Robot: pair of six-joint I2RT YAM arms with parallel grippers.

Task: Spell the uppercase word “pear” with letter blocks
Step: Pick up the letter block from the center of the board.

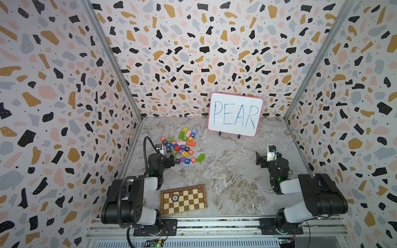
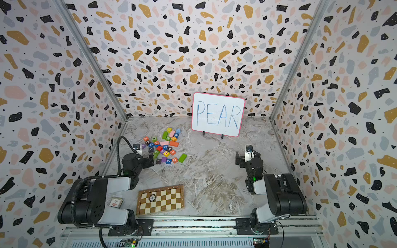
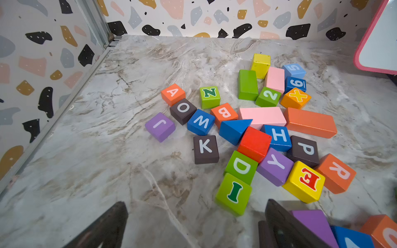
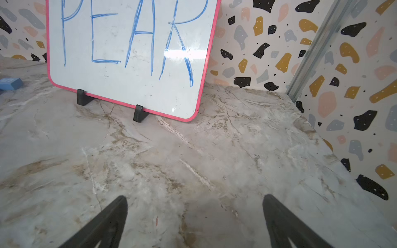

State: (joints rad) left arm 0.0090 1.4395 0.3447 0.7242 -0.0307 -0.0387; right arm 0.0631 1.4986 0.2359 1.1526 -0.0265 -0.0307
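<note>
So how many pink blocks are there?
2. The short pink bar lies next to the yellow cube. The long pink bar lies end to end with the orange bar. None looks hidden.

E block (image 3: 309, 179) lies between Y block (image 3: 276, 164) and R block (image 3: 339, 171), touching P block (image 3: 306, 149); A block (image 3: 173, 92) sits well apart.

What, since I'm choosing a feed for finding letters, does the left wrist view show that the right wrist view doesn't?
Only the left wrist view: the P block, E block, A block and R block, amid other blocks. Only the right wrist view: PEAR written on the whiteboard, and its black feet. Both: the marble table, the whiteboard's pink rim, and an open, empty hand, the left hand or the right hand.
</note>
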